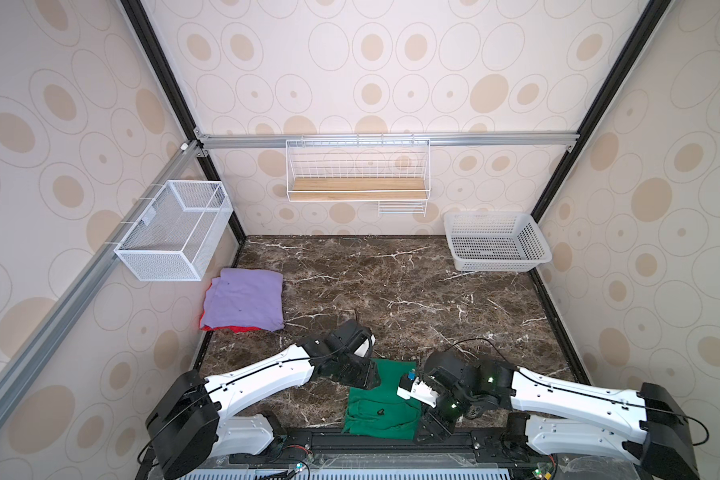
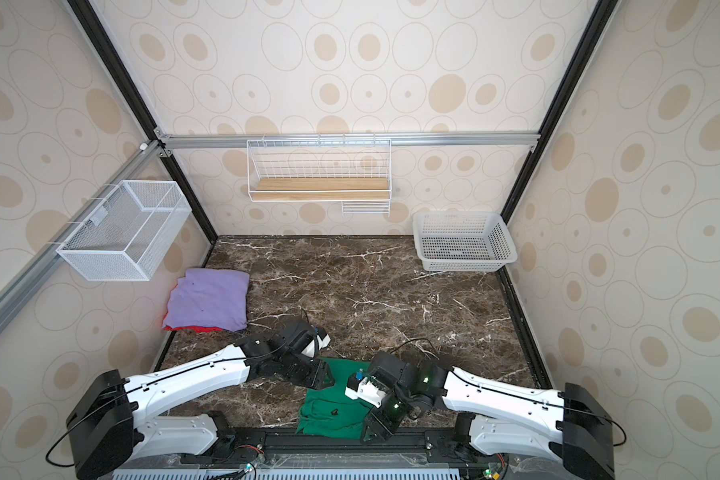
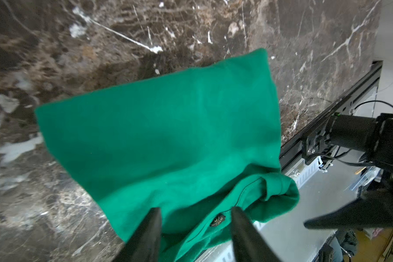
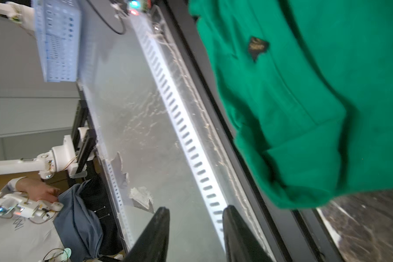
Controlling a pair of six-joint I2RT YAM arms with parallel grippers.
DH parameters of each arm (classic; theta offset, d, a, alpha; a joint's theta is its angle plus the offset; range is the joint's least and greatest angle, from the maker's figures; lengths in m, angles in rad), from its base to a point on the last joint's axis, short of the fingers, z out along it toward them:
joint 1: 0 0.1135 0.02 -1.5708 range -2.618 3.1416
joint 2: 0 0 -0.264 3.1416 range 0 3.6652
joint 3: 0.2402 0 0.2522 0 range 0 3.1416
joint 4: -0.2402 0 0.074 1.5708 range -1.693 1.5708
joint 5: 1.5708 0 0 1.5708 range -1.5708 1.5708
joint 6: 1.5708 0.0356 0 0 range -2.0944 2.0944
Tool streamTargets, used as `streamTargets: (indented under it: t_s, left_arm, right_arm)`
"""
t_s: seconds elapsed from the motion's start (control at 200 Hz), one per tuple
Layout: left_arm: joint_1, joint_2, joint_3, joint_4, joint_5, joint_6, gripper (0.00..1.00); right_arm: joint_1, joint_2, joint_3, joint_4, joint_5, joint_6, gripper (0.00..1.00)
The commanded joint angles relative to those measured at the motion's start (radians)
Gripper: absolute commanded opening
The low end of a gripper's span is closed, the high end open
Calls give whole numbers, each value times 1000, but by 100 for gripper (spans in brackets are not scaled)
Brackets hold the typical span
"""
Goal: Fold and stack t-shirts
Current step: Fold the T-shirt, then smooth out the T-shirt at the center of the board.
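The green t-shirt (image 1: 377, 397) lay folded at the middle of the desk's (image 1: 412, 291) near edge. Its near hem hung over the black front rail (image 1: 329, 440), as both top views showed.

In the left wrist view the left jaws stood spread, with open space between the two black fingers (image 3: 149, 229). The shirt (image 3: 168, 136) lay flat below and ahead of them. Its collar fold and small dark neck label (image 3: 217, 221) showed in the gap, close to one finger. No cloth was pinched between the fingers, and the blur left it unclear whether the tips touched the fabric.

In the right wrist view the right jaws were also spread, and nothing sat between their fingers (image 4: 154, 233). They hung past the desk's near edge, over the slotted white strip (image 4: 191, 145) that runs beside the rail. The shirt (image 4: 304, 113) lay off to one side, clear of them, with a rumpled corner drooping over the rail.

The left arm (image 1: 258, 374) reached from its base at the near left corner out over the desk. Its wrist was bent downward above the shirt's far left corner. The right arm (image 1: 558, 395) reached in from the near right corner, and its wrist was turned back toward the near edge at the shirt's right side.

The lavender t-shirt (image 1: 246, 303) lay folded on top of the red t-shirt (image 1: 242, 329) against the left wall, well apart from both arms. A white basket (image 1: 537, 249) stood in the far right corner.
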Motion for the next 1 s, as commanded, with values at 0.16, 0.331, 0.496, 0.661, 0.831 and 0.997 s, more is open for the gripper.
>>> streamTargets:
  t_s: [0.16,0.331,0.496,0.661,0.831,0.997]
  left_arm:
    - [-61,97,63,-11,-40,22,36]
    - [-120,132,44,-15,-24,-2,36]
    - [-206,115,36,-47,-32,-46,36]
    - [-237,64,3,-64,-29,-96,36]
    - [-296,0,-65,-55,-2,-184,37]
    - [-389,-32,-108,-29,36,-262,38]
  right_arm:
    - [-4,-134,12,-23,204,-70,55]
    - [-151,-38,58,63,291,-128,57]
    - [-321,160,50,240,193,-116,55]
    - [-334,346,110,327,101,-108,50]
    - [-334,412,147,345,82,-110,49]
    - [-334,454,159,324,105,-137,49]
